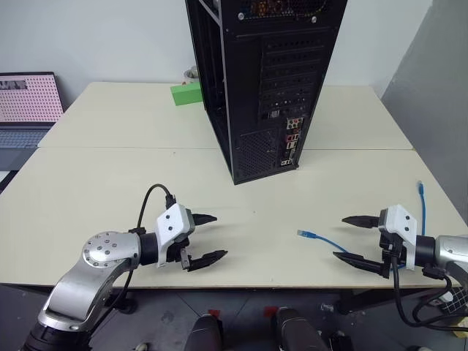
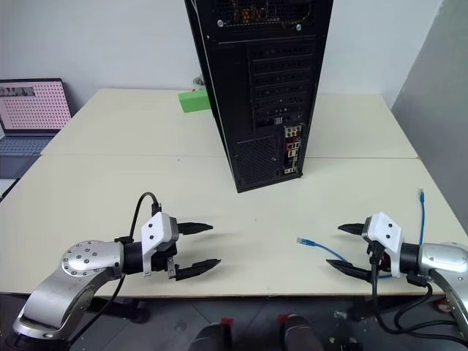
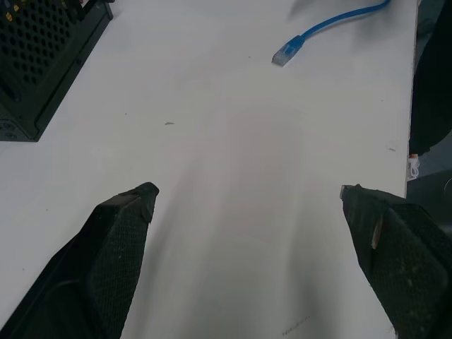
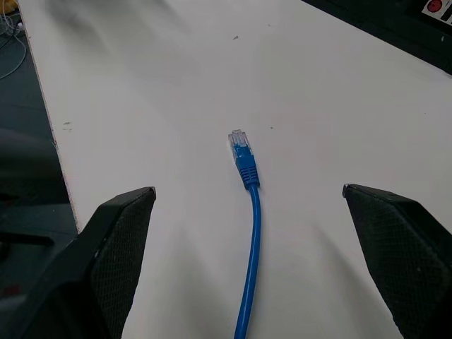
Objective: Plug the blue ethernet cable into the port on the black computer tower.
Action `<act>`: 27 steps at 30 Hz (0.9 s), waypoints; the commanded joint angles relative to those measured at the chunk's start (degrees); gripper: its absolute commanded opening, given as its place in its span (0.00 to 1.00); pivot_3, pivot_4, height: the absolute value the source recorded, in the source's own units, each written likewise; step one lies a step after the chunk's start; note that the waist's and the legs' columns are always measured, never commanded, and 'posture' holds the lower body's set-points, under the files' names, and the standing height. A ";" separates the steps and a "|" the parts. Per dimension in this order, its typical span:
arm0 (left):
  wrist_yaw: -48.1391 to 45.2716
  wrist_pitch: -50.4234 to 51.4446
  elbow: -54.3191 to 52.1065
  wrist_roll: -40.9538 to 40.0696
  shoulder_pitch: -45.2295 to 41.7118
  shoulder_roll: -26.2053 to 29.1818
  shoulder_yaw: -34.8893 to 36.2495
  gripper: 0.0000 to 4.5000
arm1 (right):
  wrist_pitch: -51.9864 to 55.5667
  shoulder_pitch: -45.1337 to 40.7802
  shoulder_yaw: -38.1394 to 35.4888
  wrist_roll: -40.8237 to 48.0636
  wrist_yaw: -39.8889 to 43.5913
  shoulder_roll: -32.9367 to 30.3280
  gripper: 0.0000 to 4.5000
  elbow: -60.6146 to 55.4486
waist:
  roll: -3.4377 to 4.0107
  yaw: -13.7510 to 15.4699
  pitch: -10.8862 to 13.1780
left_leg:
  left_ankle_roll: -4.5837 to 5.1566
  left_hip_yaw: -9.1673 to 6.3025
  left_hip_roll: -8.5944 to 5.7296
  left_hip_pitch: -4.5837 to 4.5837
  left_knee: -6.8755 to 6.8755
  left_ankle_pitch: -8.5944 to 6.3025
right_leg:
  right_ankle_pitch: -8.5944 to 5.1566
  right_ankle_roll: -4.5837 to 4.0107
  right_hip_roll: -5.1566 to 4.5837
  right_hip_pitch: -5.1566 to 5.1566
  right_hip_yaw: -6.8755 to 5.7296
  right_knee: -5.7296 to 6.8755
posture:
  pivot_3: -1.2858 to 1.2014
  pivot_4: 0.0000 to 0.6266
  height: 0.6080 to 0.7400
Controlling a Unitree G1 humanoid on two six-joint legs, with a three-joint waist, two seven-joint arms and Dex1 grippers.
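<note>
Blue ethernet cable [image 4: 247, 212] lying loose on the surface [image 1: 110, 168], both grippers' fingers spread wide and empty, left gripper [image 1: 206, 238], right gripper [image 1: 349, 238], black computer tower [image 1: 263, 80] behind, port probably within its rear connector cluster.

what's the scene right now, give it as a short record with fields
table: pale tabletop
tower: black computer tower standing upright on the table, rear connector cluster facing the robot
cable: blue ethernet cable lying loose on the table, one plug just ahead of the right claw's fingertips, not gripped
left claw: open, empty, above the table
right claw: open, lined up on the plug
other: green block beside the tower; laptop at the far left
</note>
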 commanded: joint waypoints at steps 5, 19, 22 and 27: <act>-1.43 -0.73 -2.30 -0.47 -0.33 1.01 -0.39 0.99 | -0.77 -0.46 -0.64 -0.63 0.12 -0.10 1.00 -0.88 | 0.00 0.07 0.00 | 0.00 0.00 0.00 0.00 0.00 0.00 | 0.00 0.00 0.00 0.00 0.00 0.01 | 0.52 0.24 1.00; -1.25 -0.85 -2.31 1.04 -2.59 0.86 -3.17 0.99 | 0.27 -3.59 3.10 -3.50 -4.25 3.84 1.00 0.57 | -0.01 0.15 0.00 | 0.00 0.00 0.00 0.01 0.03 0.00 | 0.00 0.00 0.00 0.00 0.00 0.03 | 0.52 0.24 1.00; -0.95 -2.04 -1.55 2.74 -3.51 0.53 -4.93 0.99 | 0.25 -5.45 5.42 -4.73 -5.31 5.82 1.00 2.45 | -0.01 0.18 0.00 | 0.00 0.00 -0.01 0.00 0.03 0.00 | 0.00 0.00 0.00 0.01 -0.01 0.02 | 0.52 0.24 1.00; -1.04 -2.53 -1.12 3.65 -4.89 -0.16 -7.06 0.99 | -1.54 -7.48 9.41 -7.61 -5.90 8.64 1.00 6.93 | 0.00 0.23 0.00 | 0.00 -0.01 -0.01 0.00 0.03 0.00 | 0.01 0.00 0.00 0.01 -0.01 0.03 | 0.52 0.24 1.00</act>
